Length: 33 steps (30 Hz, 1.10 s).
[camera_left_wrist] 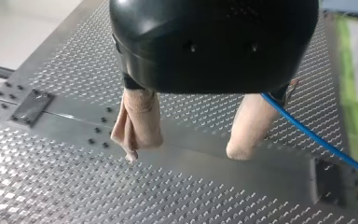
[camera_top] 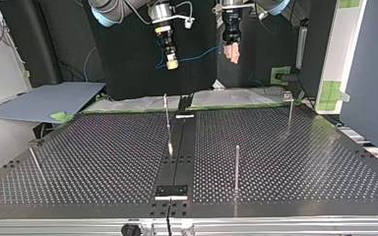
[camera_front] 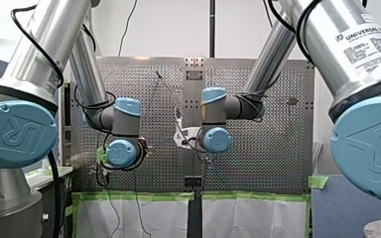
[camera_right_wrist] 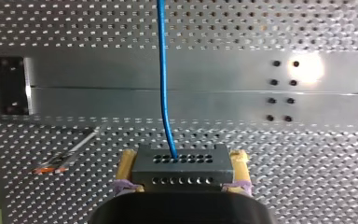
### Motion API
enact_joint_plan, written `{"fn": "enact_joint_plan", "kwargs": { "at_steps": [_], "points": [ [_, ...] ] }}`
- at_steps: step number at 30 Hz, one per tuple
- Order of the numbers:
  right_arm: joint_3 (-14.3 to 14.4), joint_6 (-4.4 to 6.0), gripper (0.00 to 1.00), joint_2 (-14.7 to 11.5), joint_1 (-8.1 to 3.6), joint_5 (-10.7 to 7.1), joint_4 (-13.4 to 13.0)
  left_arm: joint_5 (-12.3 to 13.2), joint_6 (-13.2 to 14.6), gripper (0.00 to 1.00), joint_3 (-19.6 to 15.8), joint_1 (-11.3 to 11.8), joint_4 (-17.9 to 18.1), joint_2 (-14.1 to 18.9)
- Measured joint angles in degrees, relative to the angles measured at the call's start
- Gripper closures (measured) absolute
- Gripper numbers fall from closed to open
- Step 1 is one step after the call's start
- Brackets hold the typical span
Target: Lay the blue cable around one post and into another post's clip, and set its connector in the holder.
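The blue cable (camera_right_wrist: 163,70) is thin and glossy, ending in a dark grey connector (camera_right_wrist: 182,176) drilled with rows of small holes, which my right gripper (camera_right_wrist: 183,158) clamps between yellow pads above the perforated table (camera_top: 285,162). It stretches across to my left gripper (camera_left_wrist: 185,151), whose beige-padded fingers stand apart, the cable passing beside one.

Front view high behind, top view low opposite — wrist views close; all share the table (camera_top: 300,162)

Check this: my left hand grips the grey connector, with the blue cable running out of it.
Wrong hand: my right hand grips the grey connector, with the blue cable running out of it; the right wrist view shows it.
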Motion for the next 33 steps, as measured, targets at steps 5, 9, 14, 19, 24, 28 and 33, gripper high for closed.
{"fn": "enact_joint_plan", "kwargs": {
  "at_steps": [5, 9, 14, 19, 24, 28, 33],
  "points": [
    [-2.1, 0.58, 1.0, -2.5, -0.29, 1.12, 2.5, -1.3, 1.0, 0.0, 2.2, 2.3, -2.5, 2.6],
    [-4.1, 1.56, 1.0, -4.6, -0.57, 2.98, 4.6, 0.1, 2.3, 0.0, 3.2, 4.4, -4.6, 4.6],
    [-5.8, 1.69, 1.0, -6.8, -0.68, 4.28, 6.8, 2.2, 1.4, 0.0, 4.6, 6.9, -7.1, 7.1],
    [-7.3, 1.68, 1.0, -9.3, -0.79, 4.41, 9.3, 3.1, -1.1, 0.0, 6.4, 8.8, -9.8, 9.8],
    [-9.5, 1.07, 1.0, -10.2, -0.82, 4.06, 11.9, 3.3, -2.3, 0.0, 8.2, 9.8, -12.1, 12.1],
    [-11.2, -0.25, 1.0, -10.3, -0.83, 4.06, 13.7, 2.9, -2.6, 0.0, 9.9, 10.3, -13.9, 13.9],
    [-13.6, -1.03, 1.0, -10.3, -1.25, 3.89, 16.0, 2.1, -3.2, 0.0, 12.4, 11.4, -16.4, 16.4]
  ]
}}
